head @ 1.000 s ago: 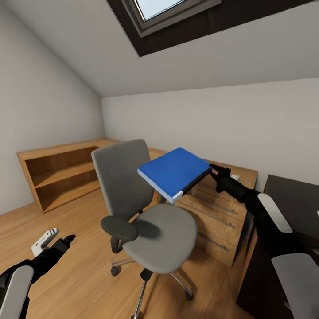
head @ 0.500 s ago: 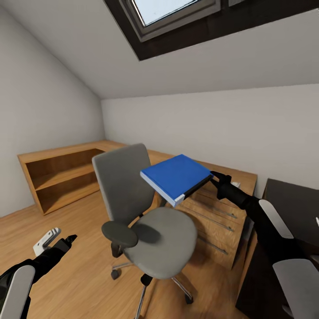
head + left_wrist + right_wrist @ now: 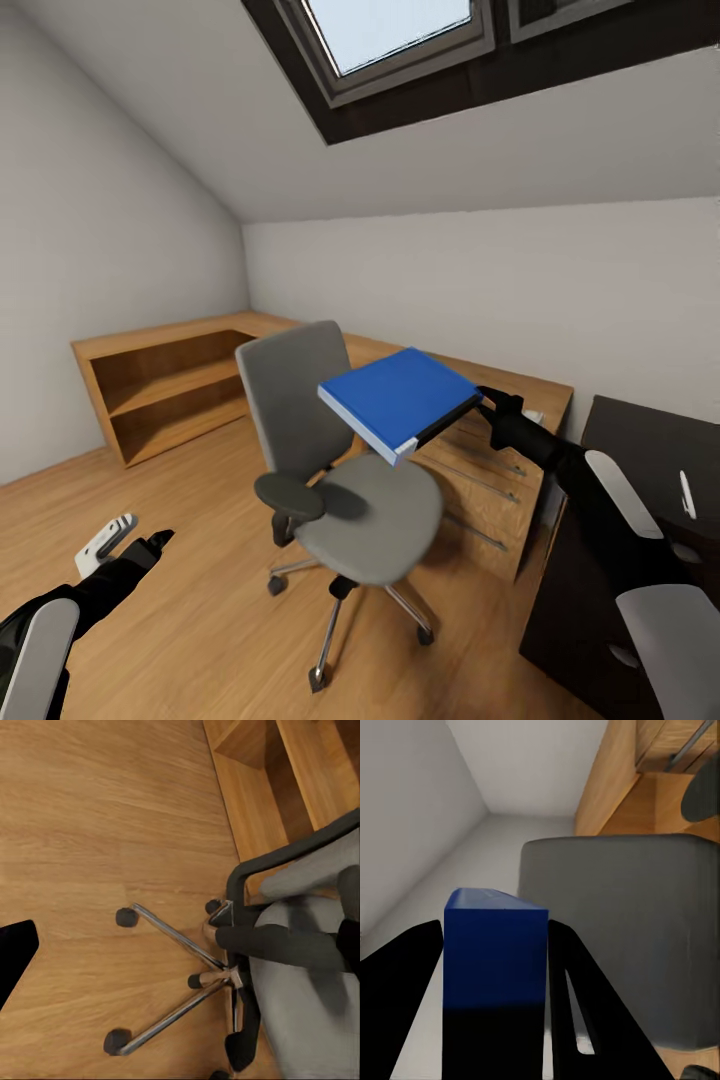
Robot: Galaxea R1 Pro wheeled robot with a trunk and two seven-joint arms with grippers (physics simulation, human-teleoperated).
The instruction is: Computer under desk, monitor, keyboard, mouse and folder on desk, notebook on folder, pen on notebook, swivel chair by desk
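Right gripper (image 3: 484, 403) clamping folder (image 3: 398, 397), arm outstretched

Open wooden floor (image 3: 190, 560) lies left of the swivel chair (image 3: 340, 470); drawer chest (image 3: 500, 470) and desk (image 3: 640, 480) crowd its right.

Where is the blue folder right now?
In the head view the folder is up in the air at mid-picture, gripped at its spine by the right gripper, above the chair's seat and in front of the wooden drawers.
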